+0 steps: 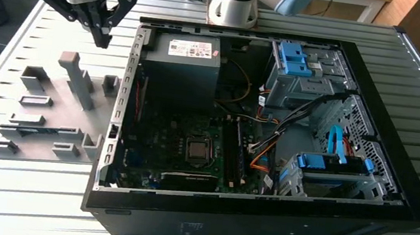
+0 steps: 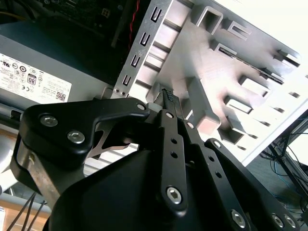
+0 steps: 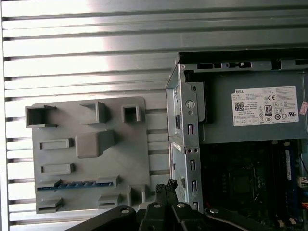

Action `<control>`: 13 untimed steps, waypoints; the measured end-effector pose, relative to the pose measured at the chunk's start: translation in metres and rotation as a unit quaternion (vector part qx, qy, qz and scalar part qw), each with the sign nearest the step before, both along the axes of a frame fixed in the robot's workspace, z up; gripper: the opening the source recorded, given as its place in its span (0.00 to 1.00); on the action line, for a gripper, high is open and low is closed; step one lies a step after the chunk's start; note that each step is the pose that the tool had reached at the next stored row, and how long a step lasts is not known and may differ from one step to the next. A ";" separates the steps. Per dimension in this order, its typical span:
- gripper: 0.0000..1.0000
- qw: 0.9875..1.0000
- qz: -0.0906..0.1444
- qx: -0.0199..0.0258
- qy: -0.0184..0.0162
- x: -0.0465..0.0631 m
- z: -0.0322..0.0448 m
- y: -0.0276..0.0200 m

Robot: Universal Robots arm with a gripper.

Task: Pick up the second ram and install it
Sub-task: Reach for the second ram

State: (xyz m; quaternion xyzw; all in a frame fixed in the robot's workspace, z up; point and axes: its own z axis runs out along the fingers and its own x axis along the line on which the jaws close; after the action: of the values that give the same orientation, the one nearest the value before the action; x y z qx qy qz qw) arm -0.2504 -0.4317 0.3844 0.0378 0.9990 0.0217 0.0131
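- The arm's base (image 1: 236,0) stands at the top middle of the exterior view, behind the open computer case (image 1: 263,211).
- From there the arm reaches to the upper part of the exterior view's left. Its wrist is tipped so the gripper (image 1: 103,39) points straight down.
- The gripper hangs in the air over the far end of the grey holder plate (image 1: 51,104), close to the case's side wall and touching nothing.
- Its fingers are pressed together to a point with nothing between them, as both wrist views show (image 2: 167,96) (image 3: 166,185).
- The second ram (image 3: 77,184) stands on its edge in a long slot of the holder plate. In the exterior view it sits at the middle left (image 1: 42,129), well apart from the fingertips.
- The plate and case rest on a slatted metal table (image 1: 25,191).
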 end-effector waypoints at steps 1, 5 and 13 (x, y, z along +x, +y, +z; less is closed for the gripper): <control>0.10 1.000 0.000 0.000 0.000 0.000 0.0000 0.0000; 0.10 1.000 0.000 0.000 0.000 -0.001 -0.0001 0.0000; 0.10 1.000 0.000 0.000 0.000 -0.003 -0.0004 0.0000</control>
State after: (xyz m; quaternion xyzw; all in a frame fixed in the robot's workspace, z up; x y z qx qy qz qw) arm -0.2537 -0.4317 0.3840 0.0379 0.9990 0.0217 0.0131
